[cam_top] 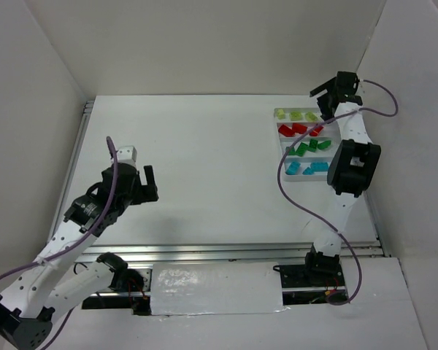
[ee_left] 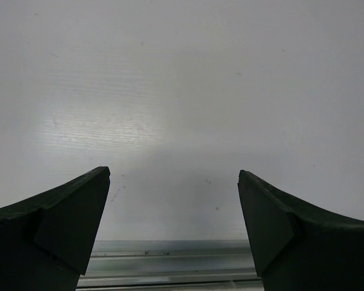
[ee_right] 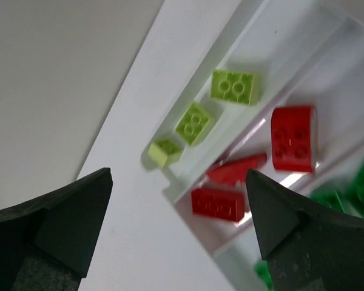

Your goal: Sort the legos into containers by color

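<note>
- Left gripper: wide, holding nothing, over counter.
- Legos: in white tray, one colour per compartment (cyan nearest, then green, red, yellow-green).
- Right gripper: wide apart, empty, above yellow-green and red rows.

The tray is white. From its far end it holds yellow-green legos, red legos, dark green legos and cyan legos. Around the tray the table is white. The left gripper and right gripper are black. The arms are white with black joints, and the cables are purple.
</note>
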Controlling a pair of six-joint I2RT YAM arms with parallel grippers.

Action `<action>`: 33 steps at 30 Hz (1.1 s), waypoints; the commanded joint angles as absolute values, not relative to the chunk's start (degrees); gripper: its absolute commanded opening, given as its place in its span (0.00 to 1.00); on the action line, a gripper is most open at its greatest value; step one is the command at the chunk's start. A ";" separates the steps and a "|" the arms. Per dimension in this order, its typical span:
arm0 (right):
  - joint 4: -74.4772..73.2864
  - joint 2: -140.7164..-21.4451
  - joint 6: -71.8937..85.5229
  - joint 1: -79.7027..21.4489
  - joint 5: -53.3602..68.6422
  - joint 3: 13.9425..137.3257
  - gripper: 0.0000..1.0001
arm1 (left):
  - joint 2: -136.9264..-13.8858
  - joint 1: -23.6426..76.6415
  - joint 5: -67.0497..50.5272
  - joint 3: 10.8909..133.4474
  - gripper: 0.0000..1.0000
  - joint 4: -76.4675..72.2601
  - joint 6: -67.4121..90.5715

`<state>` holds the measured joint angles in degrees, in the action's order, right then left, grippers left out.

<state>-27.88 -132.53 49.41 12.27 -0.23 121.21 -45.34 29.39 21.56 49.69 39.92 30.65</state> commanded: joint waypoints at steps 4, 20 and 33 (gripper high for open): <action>-33.30 -97.36 35.01 7.66 -1.75 108.21 1.00 | -50.52 17.59 22.33 56.15 0.99 39.72 33.22; -39.36 -29.55 23.38 -14.50 -1.69 69.17 1.00 | -47.12 14.59 35.07 76.55 1.00 49.21 29.98; -59.41 -18.98 18.90 -22.76 -14.76 75.67 1.00 | -28.39 14.59 35.95 69.08 1.00 51.76 26.45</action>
